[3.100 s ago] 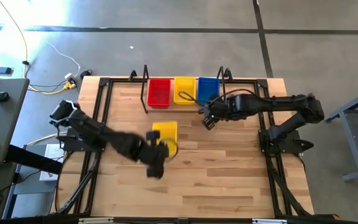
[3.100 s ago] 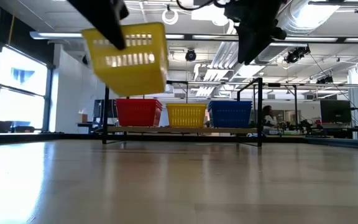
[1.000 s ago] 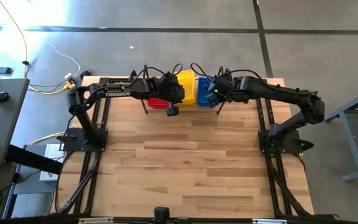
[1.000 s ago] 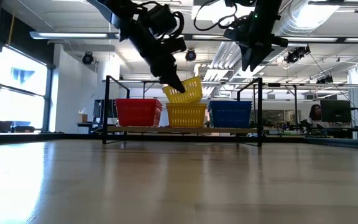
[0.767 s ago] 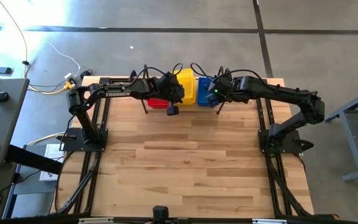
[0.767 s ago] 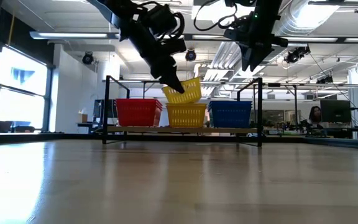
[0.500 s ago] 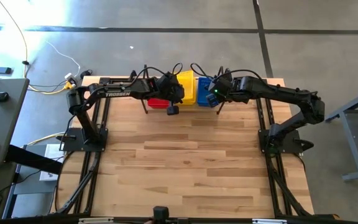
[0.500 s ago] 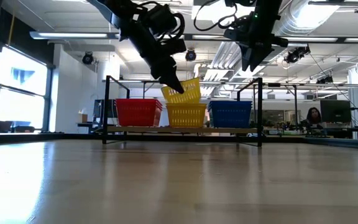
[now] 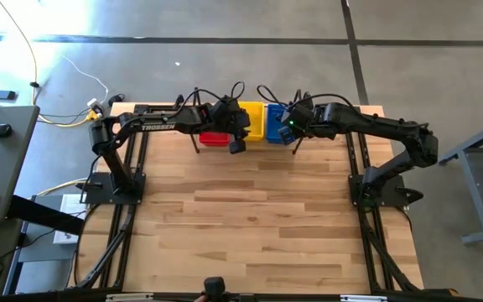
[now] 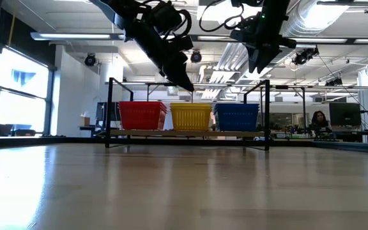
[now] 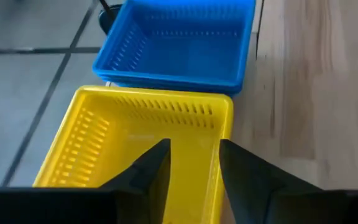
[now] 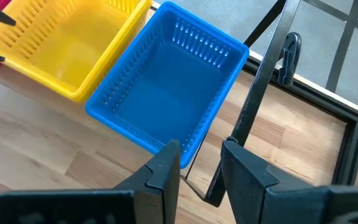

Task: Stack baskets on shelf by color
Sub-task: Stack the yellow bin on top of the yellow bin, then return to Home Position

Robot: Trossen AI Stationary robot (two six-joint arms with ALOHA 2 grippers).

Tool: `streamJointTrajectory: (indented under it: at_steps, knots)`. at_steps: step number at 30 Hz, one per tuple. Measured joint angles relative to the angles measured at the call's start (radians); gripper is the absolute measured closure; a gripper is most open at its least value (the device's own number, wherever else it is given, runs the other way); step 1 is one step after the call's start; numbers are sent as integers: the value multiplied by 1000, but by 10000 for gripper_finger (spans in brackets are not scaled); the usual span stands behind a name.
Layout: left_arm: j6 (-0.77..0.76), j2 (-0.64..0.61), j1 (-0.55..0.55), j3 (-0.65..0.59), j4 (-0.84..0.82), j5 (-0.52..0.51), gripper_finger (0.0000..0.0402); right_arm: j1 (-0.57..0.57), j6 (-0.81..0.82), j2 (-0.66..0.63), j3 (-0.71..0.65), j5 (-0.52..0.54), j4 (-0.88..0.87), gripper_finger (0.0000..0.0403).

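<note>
Baskets on the shelf (image 10: 187, 133) show three colours: red (image 10: 142, 115), yellow (image 10: 191, 117), blue (image 10: 236, 117). Left claw (image 11: 191, 165) hangs open above yellow; right claw (image 12: 201, 168) open beside blue. Only the low view shows a person (image 10: 317, 119) beyond.

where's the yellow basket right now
The yellow basket sits on the shelf, in the middle between the red basket and the blue basket, directly below the left gripper.
</note>
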Motion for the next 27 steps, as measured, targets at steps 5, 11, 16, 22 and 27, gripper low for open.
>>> streamJointTrajectory:
  at_steps: [5, 11, 16, 22, 27]
  knots:
    - [-102, -50, 2, 0, 1, 47, 254, 0, -1, 0, 0, -19, 0, 300]
    - [-179, -161, -5, 0, -34, 143, 254, 0, -2, 0, 0, -52, 1, 300]
    - [-224, -300, -47, 0, -102, 146, 262, 24, -4, 0, 0, -79, 29, 300]
    - [-283, -491, -134, -61, -164, 120, 269, 101, -3, 0, 0, -103, 124, 300]
    - [-385, -687, -223, -232, -100, 45, 274, 167, -3, 0, 0, -98, 226, 300]
